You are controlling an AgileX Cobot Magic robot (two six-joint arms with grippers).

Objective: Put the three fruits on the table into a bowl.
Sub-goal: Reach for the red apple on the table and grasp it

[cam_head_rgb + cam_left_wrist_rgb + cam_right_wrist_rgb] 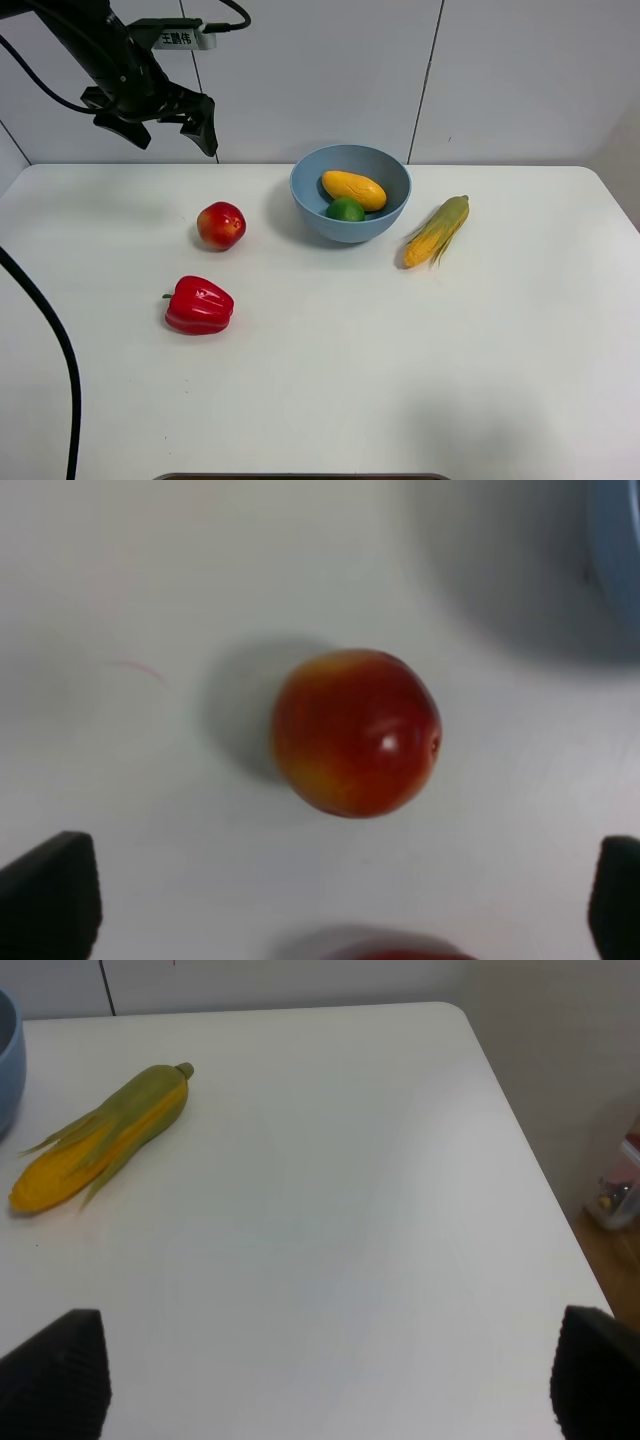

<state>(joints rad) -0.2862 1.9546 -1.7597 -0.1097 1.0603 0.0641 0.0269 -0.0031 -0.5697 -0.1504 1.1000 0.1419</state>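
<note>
Upper left, the left gripper (170,130) hangs wide open and empty over the apple (221,225), seemingly to take the last fruit missing from the bowl (300,180); the right gripper (330,1375) gapes empty too.

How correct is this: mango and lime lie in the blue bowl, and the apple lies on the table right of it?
One error: the apple lies left of the bowl, as the exterior high view shows. The mango and lime are in it.
</note>
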